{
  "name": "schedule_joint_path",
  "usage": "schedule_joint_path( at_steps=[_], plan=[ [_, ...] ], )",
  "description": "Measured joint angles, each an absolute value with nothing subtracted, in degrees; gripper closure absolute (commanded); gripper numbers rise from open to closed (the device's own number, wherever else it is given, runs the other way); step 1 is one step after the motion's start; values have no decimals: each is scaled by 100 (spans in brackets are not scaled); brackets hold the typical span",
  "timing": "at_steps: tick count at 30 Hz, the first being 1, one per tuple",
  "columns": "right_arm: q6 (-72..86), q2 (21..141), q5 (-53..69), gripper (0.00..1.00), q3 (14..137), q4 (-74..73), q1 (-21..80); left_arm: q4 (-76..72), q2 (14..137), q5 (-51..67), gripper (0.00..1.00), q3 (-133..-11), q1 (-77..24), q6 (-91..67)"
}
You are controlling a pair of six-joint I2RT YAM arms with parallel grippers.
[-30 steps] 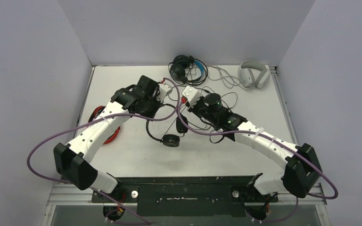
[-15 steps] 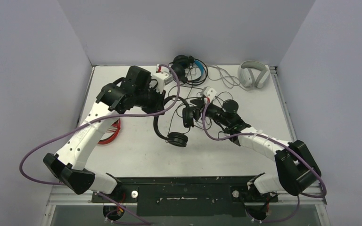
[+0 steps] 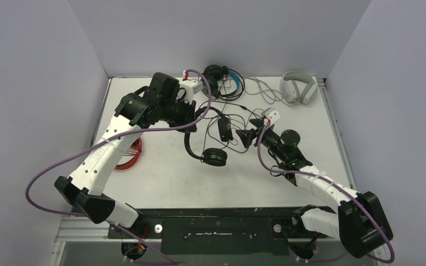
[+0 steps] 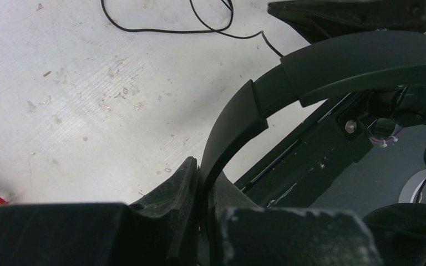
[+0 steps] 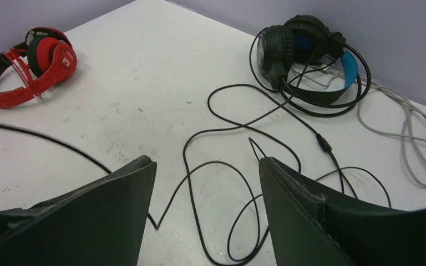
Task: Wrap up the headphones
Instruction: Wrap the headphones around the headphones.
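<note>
Left wrist camera caught what the overhead couldn't: my left gripper (image 4: 202, 183) was clamped tight on the headband (image 4: 310, 66) of the small black headset (image 3: 214, 157), mid-table. My right gripper (image 5: 206, 166) stood wide, nothing in it, just right of that headset. Its own view showed thin black cable (image 5: 323, 144) looped beyond, the red headset (image 5: 30, 69) far left and the black-and-blue headset (image 5: 305, 55) farther back.
</note>
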State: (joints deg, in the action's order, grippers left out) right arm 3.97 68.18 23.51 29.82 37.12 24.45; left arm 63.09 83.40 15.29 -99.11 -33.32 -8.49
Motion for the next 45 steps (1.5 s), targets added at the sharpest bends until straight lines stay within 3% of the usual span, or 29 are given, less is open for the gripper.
schedule_joint_path(
  at_steps=[9,13,19,22,27,33,38,45],
  plan=[
    [318,5393,2434,0,1929,3590,2506,6326,8442,1529,100,-10047,-3223,-1017],
    [34,5693,2447,1,1970,3573,2908,6324,8444,1553,100,-10047,-3216,-1055],
    [-250,7229,2567,8,2705,3913,3153,6322,8444,1691,100,-10047,-3214,-1146],
    [-250,7999,2672,17,3146,4294,3089,6318,8444,1747,100,-10047,-3214,-1184],
    [-204,9089,3022,69,3887,4838,3033,6292,8444,1852,100,-10057,-3197,-1280],
    [257,9577,3496,100,3962,5601,3094,5900,8451,2123,100,-10103,-2884,-1925],
    [790,9644,3830,100,3693,6375,3402,5214,8466,2322,100,-10090,-2602,-2648],
    [1313,9367,4073,93,3288,6912,4091,4641,8466,2231,100,-9824,-2121,-3203]
  ],
)
